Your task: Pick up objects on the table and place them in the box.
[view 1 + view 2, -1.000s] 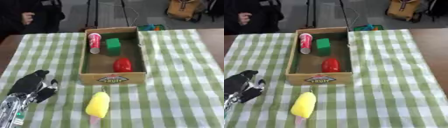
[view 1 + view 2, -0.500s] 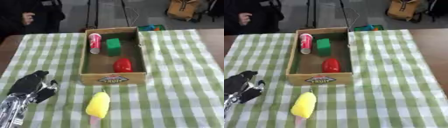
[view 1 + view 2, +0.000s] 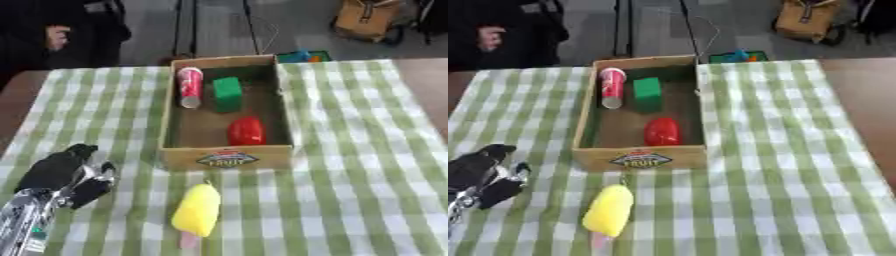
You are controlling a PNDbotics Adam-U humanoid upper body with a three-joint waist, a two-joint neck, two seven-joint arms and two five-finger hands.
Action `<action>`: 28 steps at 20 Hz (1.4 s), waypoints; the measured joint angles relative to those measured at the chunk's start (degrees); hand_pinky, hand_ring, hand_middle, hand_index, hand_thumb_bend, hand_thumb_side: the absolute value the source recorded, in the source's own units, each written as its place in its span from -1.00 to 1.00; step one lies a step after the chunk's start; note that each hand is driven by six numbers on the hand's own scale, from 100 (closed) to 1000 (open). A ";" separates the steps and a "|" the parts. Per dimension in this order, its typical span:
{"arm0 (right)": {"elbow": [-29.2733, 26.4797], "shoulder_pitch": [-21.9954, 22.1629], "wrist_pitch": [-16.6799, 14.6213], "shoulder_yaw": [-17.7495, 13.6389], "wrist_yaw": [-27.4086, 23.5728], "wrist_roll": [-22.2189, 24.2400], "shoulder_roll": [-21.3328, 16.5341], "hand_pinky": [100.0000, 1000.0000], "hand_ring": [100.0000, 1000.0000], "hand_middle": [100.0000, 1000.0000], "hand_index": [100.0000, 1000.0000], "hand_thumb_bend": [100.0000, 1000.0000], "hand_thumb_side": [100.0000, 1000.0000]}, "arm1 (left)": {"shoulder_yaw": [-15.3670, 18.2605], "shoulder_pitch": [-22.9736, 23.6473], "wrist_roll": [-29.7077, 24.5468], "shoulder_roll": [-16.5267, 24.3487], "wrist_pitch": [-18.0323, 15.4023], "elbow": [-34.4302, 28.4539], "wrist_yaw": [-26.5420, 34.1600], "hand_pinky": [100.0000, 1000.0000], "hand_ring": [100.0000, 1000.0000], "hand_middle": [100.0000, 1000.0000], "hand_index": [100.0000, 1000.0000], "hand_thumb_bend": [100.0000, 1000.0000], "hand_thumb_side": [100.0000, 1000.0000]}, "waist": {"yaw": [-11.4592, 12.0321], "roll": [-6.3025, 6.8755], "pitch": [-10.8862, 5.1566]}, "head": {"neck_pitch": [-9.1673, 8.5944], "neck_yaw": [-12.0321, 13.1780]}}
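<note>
Open-topped brown cardboard box with a fruit label on its near wall, set lengthwise in the middle of a green-and-white checked tablecloth. Inside the box, three things: a red-and-white paper cup laid on its side along the left wall at the far end, a green block just beside it to the right, and a glossy red rounded object nearer the front wall, apart from the other two. In front of the box, just beyond its near wall, a yellow ice-lolly-shaped toy on a pink stick, flat on the cloth with the stick end toward the near edge, touched by nothing. Black left hand at the lower left of the view, resting over the cloth with fingers relaxed and spread, grasping nothing, well apart from the yellow toy and to the left of the box. Right hand out of sight in both views.
</note>
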 measured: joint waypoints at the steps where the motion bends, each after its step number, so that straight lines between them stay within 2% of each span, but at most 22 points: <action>1: 0.00 0.00 0.00 0.00 0.00 0.00 0.00 -0.29 -0.26 -0.52 -0.21 -1.00 0.45 | 0.00 0.25 -0.78 0.01 0.08 -0.47 0.00 -0.22 0.47 0.80 1.00 -1.00 1.00 | 0.02 0.04 0.00 | 0.00 0.00; 4: 0.00 0.01 0.00 0.00 0.00 0.00 0.00 -0.29 -0.26 -0.52 -0.21 -1.00 0.45 | 0.00 0.71 -2.95 0.02 0.44 -1.64 -0.26 -0.31 0.40 0.76 1.00 -1.00 1.00 | 0.03 0.06 0.00 | 0.00 0.00; 11: 0.00 0.01 0.00 -0.01 0.00 0.01 0.00 -0.29 -0.26 -0.52 -0.21 -1.00 0.45 | 0.04 1.00 -6.82 0.04 1.04 -2.71 -1.46 -0.29 0.39 0.76 1.00 -1.00 1.00 | 0.03 0.22 0.00 | -0.02 0.01; 12: 0.00 0.01 0.00 -0.01 0.00 0.01 0.00 -0.28 -0.26 -0.52 -0.21 -1.00 0.44 | 0.07 1.00 -7.16 0.04 1.07 -2.73 -1.48 -0.18 0.43 0.78 1.00 -1.00 1.00 | 0.03 0.22 0.00 | -0.03 0.02; 14: 0.00 0.01 0.00 -0.01 0.00 0.01 0.00 -0.29 -0.26 -0.52 -0.21 -1.00 0.44 | 0.20 1.00 -8.05 0.05 1.24 -2.73 -1.46 -0.17 0.42 0.77 1.00 -1.00 1.00 | 0.03 0.22 -0.03 | -0.03 0.03; 28: 0.00 0.01 -0.05 -0.01 0.00 0.06 0.00 -0.29 -0.26 -0.52 -0.21 -1.00 0.44 | 0.57 1.00 -11.82 0.56 2.01 -3.08 -1.48 -0.25 0.24 0.65 0.96 -0.99 1.00 | 0.03 0.36 -0.10 | -0.04 0.19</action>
